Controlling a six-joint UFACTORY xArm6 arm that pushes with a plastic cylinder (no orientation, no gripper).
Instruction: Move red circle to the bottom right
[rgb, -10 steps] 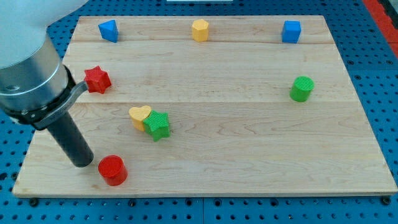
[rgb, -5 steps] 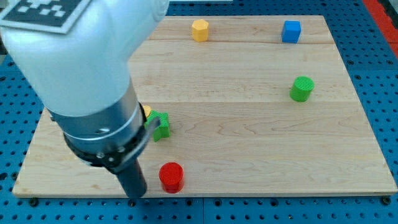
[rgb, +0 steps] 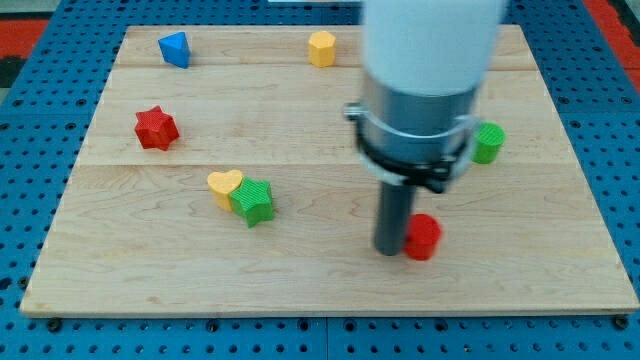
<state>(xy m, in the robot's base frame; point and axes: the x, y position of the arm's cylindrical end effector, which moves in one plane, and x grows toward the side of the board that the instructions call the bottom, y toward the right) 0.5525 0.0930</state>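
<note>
The red circle (rgb: 424, 237) is a short red cylinder on the wooden board (rgb: 300, 270), right of centre near the view's bottom. My tip (rgb: 391, 250) rests on the board right against the red circle's left side. The arm's large white and grey body rises above it and hides part of the board's upper right.
A green star (rgb: 255, 201) touches a yellow heart (rgb: 223, 185) at centre left. A red star (rgb: 156, 128) sits at the left. A blue block (rgb: 174, 48) and a yellow hexagon (rgb: 321, 47) lie along the top. A green cylinder (rgb: 488, 143) peeks out right of the arm.
My tip has swept fast to the view's right along the bottom of the board, pushing the red circle from the bottom left to right of centre.
</note>
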